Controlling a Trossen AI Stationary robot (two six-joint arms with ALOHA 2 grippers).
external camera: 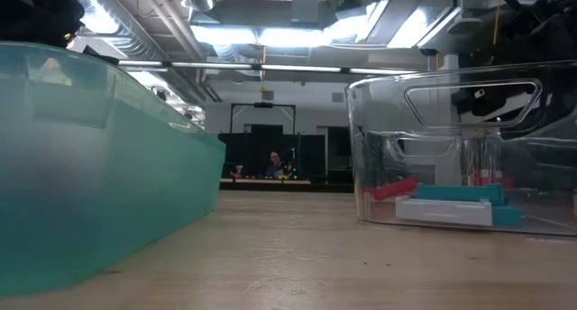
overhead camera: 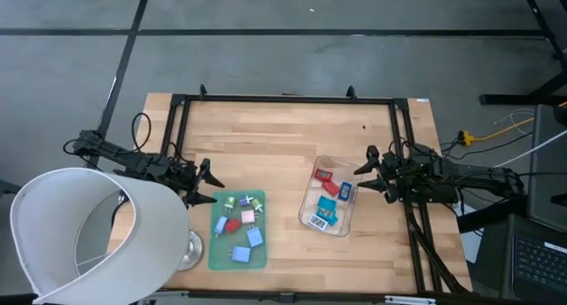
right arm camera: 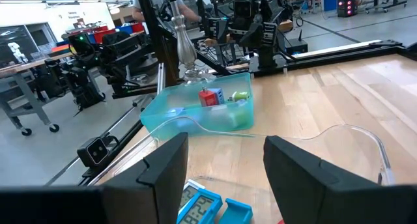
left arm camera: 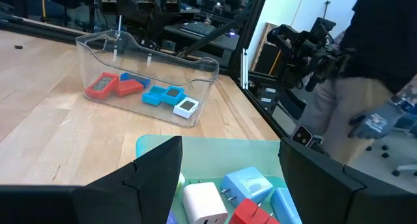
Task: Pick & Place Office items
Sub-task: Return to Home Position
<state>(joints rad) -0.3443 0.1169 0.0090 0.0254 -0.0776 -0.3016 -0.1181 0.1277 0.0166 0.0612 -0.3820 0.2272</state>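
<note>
Beside the green bin's (overhead camera: 212, 243) corner nearest the left arm hangs the left gripper (overhead camera: 207, 182), its fingers spread wide and holding nothing. Just ahead of it, inside the bin, lie some of the office items (overhead camera: 232, 223): red, pink, light green and blue pieces bunched close together. Because all of them lie forward of the fingers, I judge that a straight pull back along the arm's own line should clear the bin wall without disturbing them. Across the worktop (overhead camera: 283, 136), the right gripper (overhead camera: 368, 174) waits, likewise spread and empty, just beside the clear tray (overhead camera: 330, 163), which holds more red, blue and teal pieces.
</note>
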